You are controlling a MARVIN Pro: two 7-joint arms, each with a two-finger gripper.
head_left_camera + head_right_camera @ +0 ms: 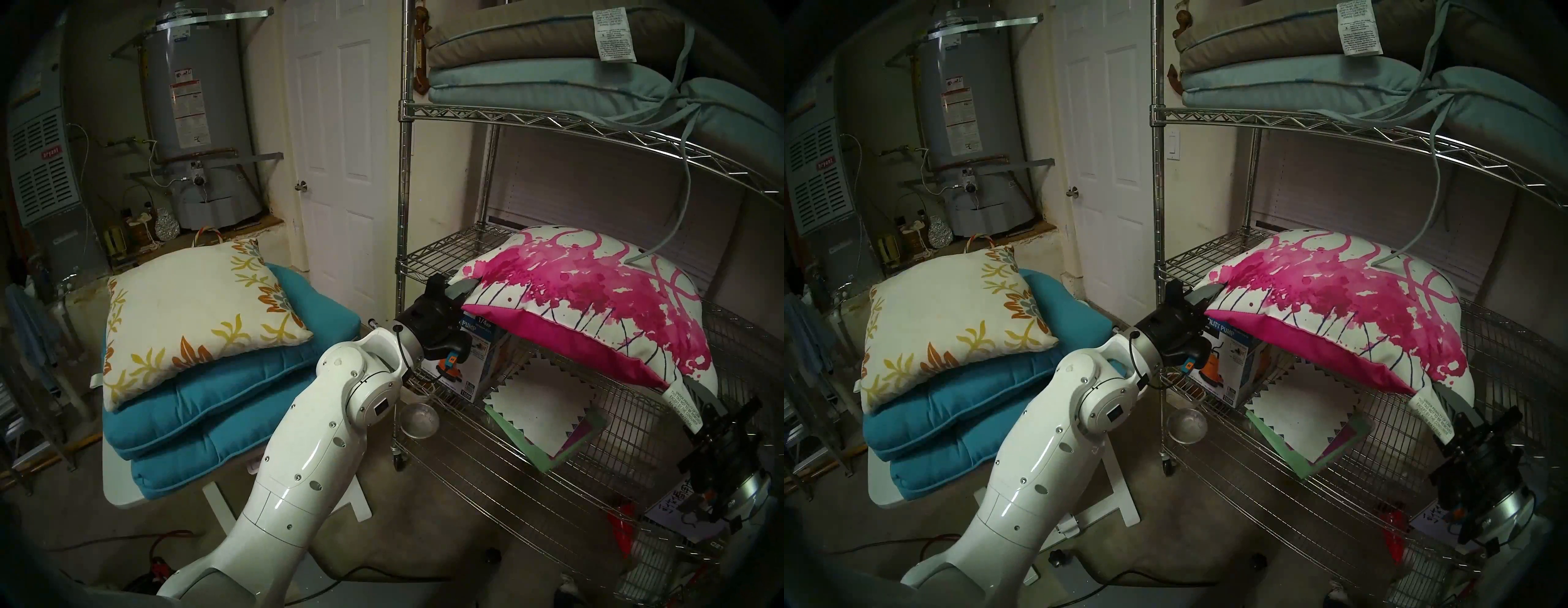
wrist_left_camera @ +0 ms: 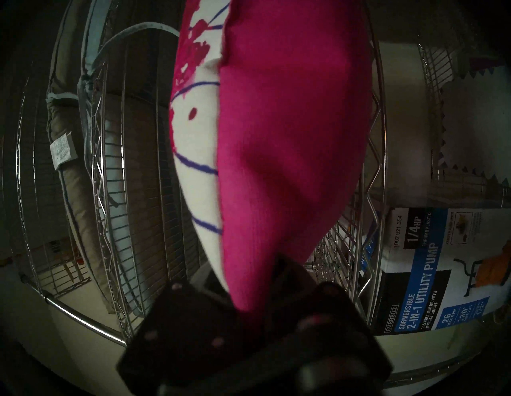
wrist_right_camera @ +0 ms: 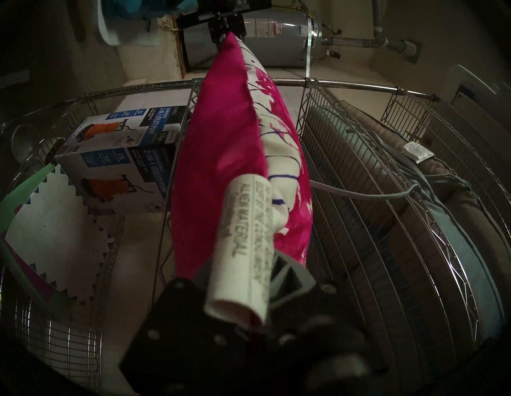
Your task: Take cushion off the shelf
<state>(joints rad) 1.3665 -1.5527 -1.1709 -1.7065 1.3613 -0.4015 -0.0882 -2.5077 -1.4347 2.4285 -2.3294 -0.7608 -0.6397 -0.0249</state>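
The right gripper is half lost in the dark rim in both head views; its fingertips are covered by the cushion's white care tag. It is seen pressed together on the cushion's near-right corner. The left gripper is pinched on the opp. corner, the fingertips buried in fabric in the left wrist view. The cushion's rear edge is hidden behind its own bulge, so contact w/ the shelf there cannot be told. The cushion is held stretched betw. both grippers at the shelf's front edge, mid tier, above a pump box. Its long axis is laid along the shelf front, splash-print side up, plain pink side down. A grey strap from the upper tier is draped onto it.
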